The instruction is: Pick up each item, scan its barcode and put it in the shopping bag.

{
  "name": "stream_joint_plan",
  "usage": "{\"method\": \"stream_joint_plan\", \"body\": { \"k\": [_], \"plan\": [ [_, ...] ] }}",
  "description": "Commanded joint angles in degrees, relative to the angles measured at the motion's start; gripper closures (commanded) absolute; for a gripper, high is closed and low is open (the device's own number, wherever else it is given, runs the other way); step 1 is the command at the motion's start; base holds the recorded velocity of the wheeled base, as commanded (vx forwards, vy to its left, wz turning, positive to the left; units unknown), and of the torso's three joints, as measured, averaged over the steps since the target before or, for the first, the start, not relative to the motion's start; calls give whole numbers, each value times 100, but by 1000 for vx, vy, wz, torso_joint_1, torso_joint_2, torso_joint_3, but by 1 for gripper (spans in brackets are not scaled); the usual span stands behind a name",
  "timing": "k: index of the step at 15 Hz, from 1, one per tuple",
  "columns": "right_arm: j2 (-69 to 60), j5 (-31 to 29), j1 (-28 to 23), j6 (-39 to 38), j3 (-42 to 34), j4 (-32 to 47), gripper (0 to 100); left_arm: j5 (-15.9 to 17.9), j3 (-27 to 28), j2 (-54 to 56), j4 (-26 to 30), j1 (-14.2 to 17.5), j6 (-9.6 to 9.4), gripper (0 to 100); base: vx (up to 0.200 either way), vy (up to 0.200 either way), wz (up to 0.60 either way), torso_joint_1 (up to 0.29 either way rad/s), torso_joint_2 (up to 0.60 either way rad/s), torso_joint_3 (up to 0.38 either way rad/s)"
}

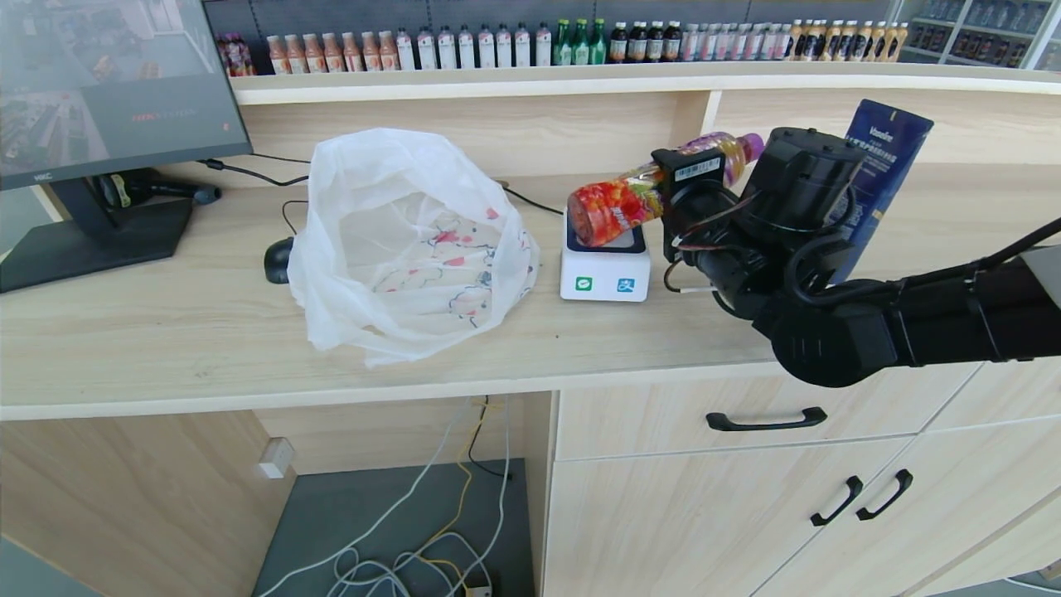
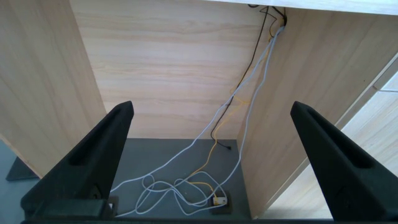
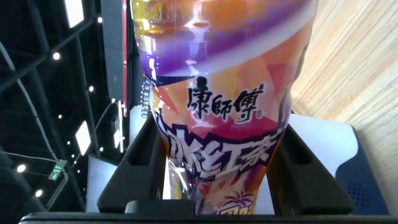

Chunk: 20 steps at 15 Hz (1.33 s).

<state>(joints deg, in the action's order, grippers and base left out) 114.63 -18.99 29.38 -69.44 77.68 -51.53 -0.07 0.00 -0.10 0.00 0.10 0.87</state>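
Bottle [image 1: 617,206] midsection hidden behind right gripper [image 1: 675,186] fingers [image 3: 140,168], above scanner [image 1: 604,278]

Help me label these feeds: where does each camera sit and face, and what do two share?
Head view: on the head, facing forward and down at counter, shopping bag, scanner; right arm shows.
Left wrist view: faces cables under the counter; open left claw shows.
Right wrist view: faces the bottle clamped in the right claw.
Shared: head and right wrist views both show bottle and scanner.

The right arm [image 1: 928,319] is matte black with rounded joints, thin looped cables and a white-labelled hand [image 1: 673,197].
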Motion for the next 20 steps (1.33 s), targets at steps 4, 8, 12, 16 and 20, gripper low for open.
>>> {"method": "stream_joint_plan", "body": {
  "k": [4,8,12,16,20],
  "plan": [
    [-617,-17,191,141,-350,-15,100,-1,0,1,0,-1,1,0,0,0,0,0,0,0],
    [-1030,-298,349,844,-763,-68,100,-1,0,1,0,-1,1,0,0,0,0,0,0,0],
    [-1329,-439,674,2523,-948,-120,100,-1,0,1,0,-1,1,0,0,0,0,0,0,0],
    [-1681,-351,666,4272,-1378,-955,100,-1,0,1,0,-1,1,0,0,0,0,0,0,0],
    [-2296,265,1281,6153,-2697,-1430,100,-1,0,1,0,-1,1,0,0,0,0,0,0,0]
  ]
}}
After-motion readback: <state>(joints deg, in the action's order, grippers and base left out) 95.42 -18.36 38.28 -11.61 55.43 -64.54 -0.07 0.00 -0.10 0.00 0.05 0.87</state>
